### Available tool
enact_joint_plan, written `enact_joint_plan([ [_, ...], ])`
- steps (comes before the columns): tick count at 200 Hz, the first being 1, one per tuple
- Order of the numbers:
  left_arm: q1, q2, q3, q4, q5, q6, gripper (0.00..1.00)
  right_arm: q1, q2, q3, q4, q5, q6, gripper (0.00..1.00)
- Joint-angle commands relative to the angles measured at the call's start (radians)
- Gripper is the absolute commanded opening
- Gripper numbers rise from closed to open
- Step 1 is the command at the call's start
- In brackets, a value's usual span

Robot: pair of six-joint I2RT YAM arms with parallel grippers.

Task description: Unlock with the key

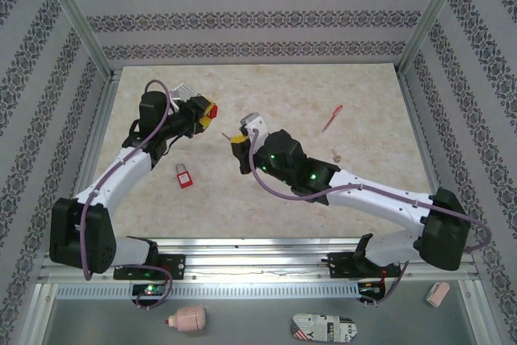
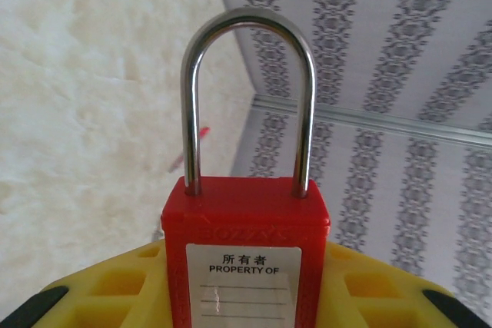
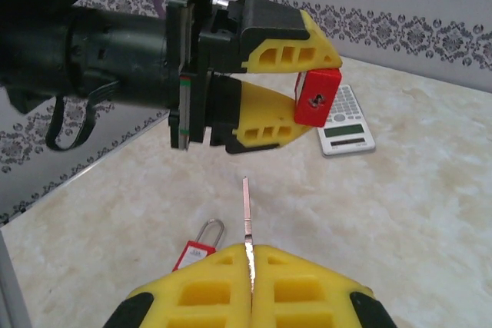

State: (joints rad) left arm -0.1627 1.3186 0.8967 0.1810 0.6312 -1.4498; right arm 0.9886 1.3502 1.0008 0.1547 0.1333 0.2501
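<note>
Left jaws clamped on the red padlock (image 3: 318, 96), right jaws pinching the key (image 3: 246, 217); aligning stage I reckon, next poke the tip into that keyhole (image 3: 312, 101).

Beige marbled tabletop (image 1: 363, 86). 3 walls (image 1: 250, 6) papered white with grey floral bands. Aluminium frame posts (image 1: 74, 14) at back corners. Light even, diffuse.

padlock (image 2: 244, 217) red; key (image 3: 246, 213) silvery; jaws yellow; table (image 1: 283, 103) marbled beige; walls (image 1: 242, 6) floral-striped
</note>
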Motion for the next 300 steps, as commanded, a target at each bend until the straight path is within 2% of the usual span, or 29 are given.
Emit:
enact_joint_plan([
  [1,-0.01,-0.064,-0.034,0.197,0.012,-0.15,0.0,-0.025,0.052,0.078,0.016,-0.02,-0.017,0.0],
  [56,-0.022,-0.155,-0.087,0.209,0.003,-0.193,0.0,-0.028,0.154,0.198,-0.022,-0.033,-0.024,0.0],
  [124,-0.024,-0.205,-0.085,0.056,-0.011,-0.122,0.0,-0.027,0.159,0.214,-0.06,0.02,-0.064,0.0],
  [189,-0.025,-0.221,-0.03,-0.127,-0.071,-0.007,0.0,-0.022,0.136,0.212,-0.07,0.057,-0.073,0.0],
  [300,-0.026,-0.247,-0.048,-0.127,-0.1,-0.012,0.0,-0.03,0.206,0.247,-0.048,-0.013,-0.002,0.0],
])
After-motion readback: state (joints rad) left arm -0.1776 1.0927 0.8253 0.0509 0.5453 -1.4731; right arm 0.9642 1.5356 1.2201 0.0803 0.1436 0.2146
